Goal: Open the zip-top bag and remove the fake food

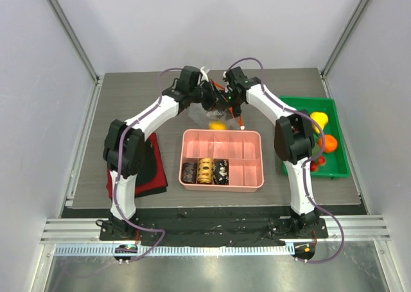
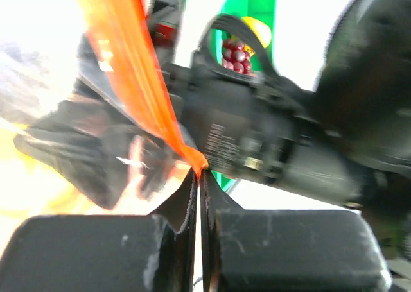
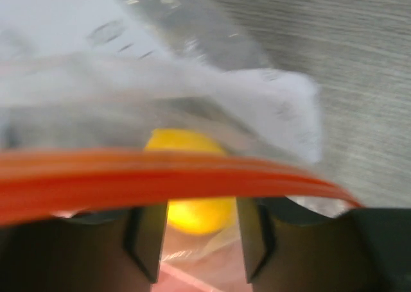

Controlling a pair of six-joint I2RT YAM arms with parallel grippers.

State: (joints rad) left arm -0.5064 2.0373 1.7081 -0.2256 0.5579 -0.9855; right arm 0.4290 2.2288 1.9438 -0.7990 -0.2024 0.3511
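**Bag held mouth-up beyond the pink tray**

The zip-top bag (image 1: pixel 200 115) hangs above the middle of the table (image 1: pixel 135 90), just past the far rim of the pink tray (image 1: pixel 254 180). Its mouth is up and its body sags toward the tray. Its orange zip strip (image 3: pixel 160 176) runs side to side across the right wrist view, slightly bowed, with a yellow fake food piece (image 3: pixel 192 218) inside below it.

The left fingers (image 2: pixel 173 240) are pressed together on one end of the strip. The right fingers (image 3: pixel 146 240) stand apart, and the strip crosses in front of them.

Bare table lies toward both far corners. A green bin (image 1: pixel 292 103) lines the right edge and a red-and-black cloth (image 1: pixel 151 170) lies near the left. Print on the black housing (image 2: pixel 257 144) is too blurred to read.
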